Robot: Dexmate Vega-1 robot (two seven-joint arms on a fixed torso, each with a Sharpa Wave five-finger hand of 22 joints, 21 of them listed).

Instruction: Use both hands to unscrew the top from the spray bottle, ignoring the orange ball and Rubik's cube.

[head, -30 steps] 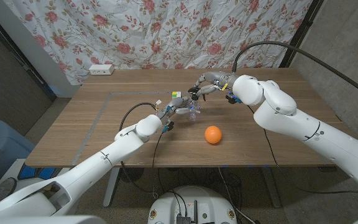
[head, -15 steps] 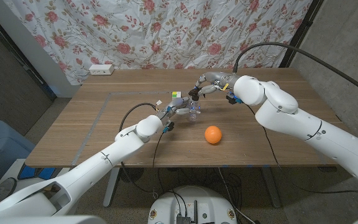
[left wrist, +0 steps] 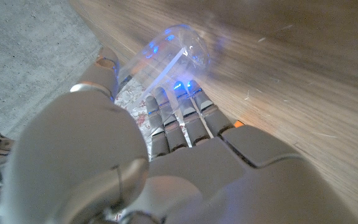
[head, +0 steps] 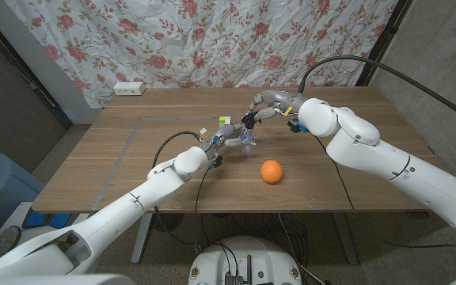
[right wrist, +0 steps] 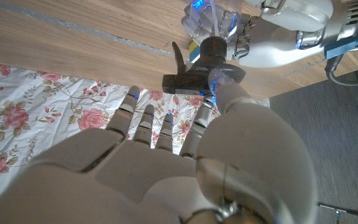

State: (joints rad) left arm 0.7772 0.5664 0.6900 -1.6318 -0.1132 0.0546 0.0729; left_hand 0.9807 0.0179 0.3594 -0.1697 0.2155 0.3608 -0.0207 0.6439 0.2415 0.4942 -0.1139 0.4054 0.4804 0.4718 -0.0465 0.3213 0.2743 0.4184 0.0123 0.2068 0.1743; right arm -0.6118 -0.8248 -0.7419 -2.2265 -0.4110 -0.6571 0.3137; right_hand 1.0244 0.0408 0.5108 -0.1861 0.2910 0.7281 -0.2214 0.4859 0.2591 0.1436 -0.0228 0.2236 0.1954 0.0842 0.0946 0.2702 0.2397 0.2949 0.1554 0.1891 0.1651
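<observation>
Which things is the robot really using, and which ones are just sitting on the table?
Using:
- spray bottle, clear, held by the left robot hand
- black spray top, touched by the right robot hand

Just sitting:
- orange ball
- Rubik's cube
- white power strip at the table's far edge
</observation>
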